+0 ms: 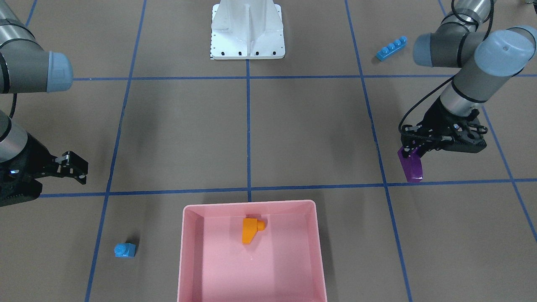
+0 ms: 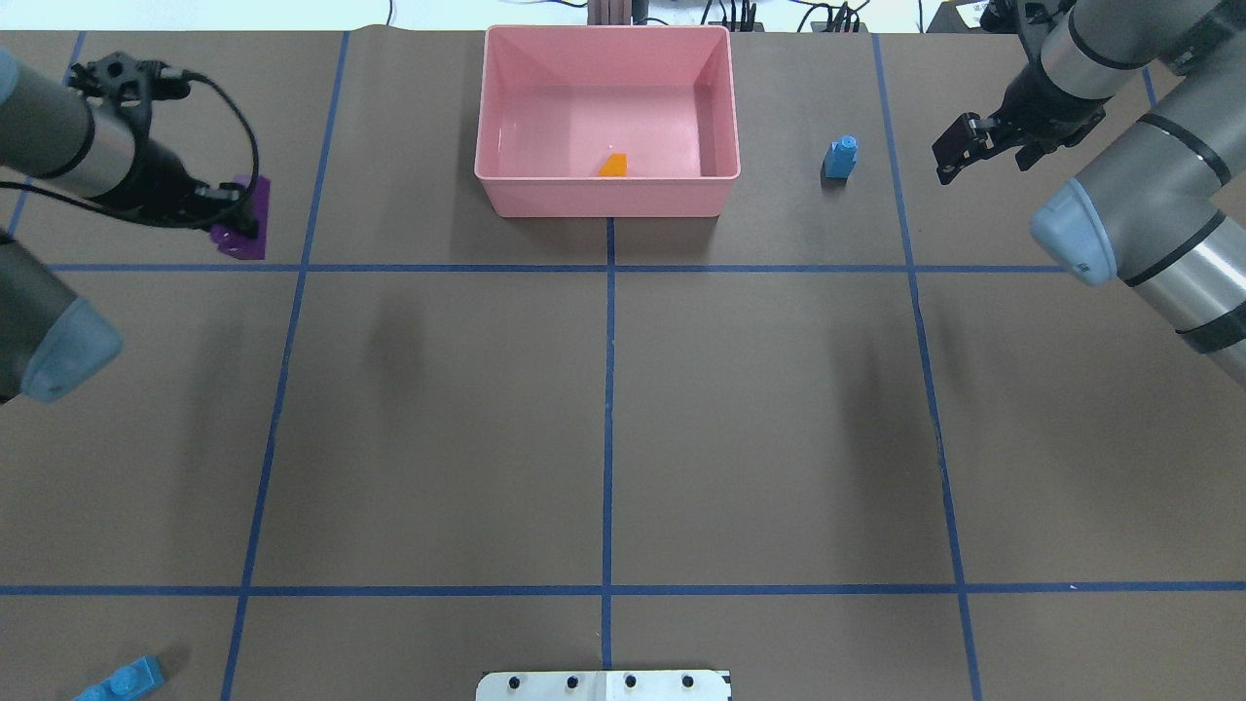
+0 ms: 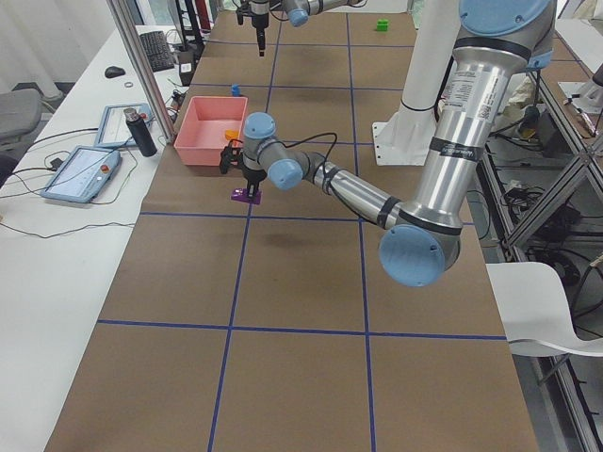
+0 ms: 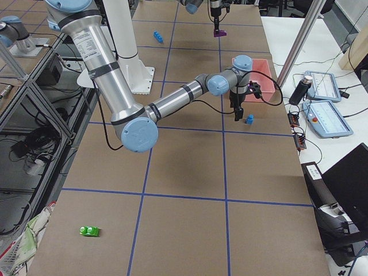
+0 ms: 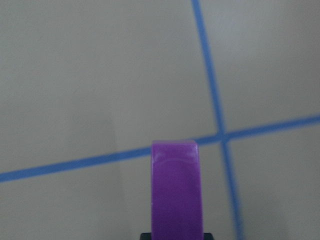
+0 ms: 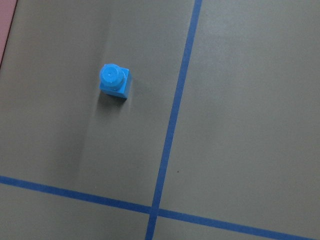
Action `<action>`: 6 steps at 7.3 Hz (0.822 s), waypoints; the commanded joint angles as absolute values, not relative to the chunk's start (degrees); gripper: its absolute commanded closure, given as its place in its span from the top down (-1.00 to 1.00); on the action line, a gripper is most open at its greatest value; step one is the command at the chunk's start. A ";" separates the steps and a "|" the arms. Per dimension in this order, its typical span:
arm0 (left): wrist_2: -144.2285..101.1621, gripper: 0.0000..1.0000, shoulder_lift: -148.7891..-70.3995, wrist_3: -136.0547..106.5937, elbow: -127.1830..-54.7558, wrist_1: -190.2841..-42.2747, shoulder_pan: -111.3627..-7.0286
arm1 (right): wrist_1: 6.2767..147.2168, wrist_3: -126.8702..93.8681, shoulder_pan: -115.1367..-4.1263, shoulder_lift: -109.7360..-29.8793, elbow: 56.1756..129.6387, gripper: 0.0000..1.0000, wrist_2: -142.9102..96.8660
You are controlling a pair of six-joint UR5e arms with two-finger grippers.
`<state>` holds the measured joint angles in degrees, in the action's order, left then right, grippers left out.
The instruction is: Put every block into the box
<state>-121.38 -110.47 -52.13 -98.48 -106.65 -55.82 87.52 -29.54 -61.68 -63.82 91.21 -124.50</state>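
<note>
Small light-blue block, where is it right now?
In the overhead view the small light-blue block stands outside the pink box, just to its right, between it and the right tool.

Blue tape lines (image 2: 608, 389) grid the brown table (image 2: 438, 419); a tablet (image 3: 80, 172) and a black bottle (image 3: 141, 132) rest on a white side bench (image 3: 57, 273)

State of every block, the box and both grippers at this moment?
Orange block: inside the box.
Purple block: held by the left gripper, outside the box.
Small light-blue block: on the table beside the box.
Long light-blue block: on the table, untouched.
Green block: on the table, far from the box.
Box: upright, one block inside.
Left gripper: shut on the purple block.
Right gripper: open, empty.
</note>
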 commanded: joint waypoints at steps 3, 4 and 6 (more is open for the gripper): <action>-118.67 -1.00 -145.39 -67.74 -76.37 -94.30 -49.67 | 80.60 -30.06 -61.61 -63.72 86.40 1.00 -124.45; -115.61 -1.00 -152.16 -68.89 -66.63 -95.00 -47.83 | 80.68 -30.06 -61.61 -63.55 86.22 1.00 -124.45; -112.06 -1.00 -156.97 -68.73 -53.22 -102.96 -47.03 | 80.68 -30.50 -61.44 -63.11 85.87 1.00 -124.45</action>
<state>-113.78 -154.05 -68.62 -61.16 -98.32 -47.76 80.71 -30.28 -61.54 -63.42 86.17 -124.45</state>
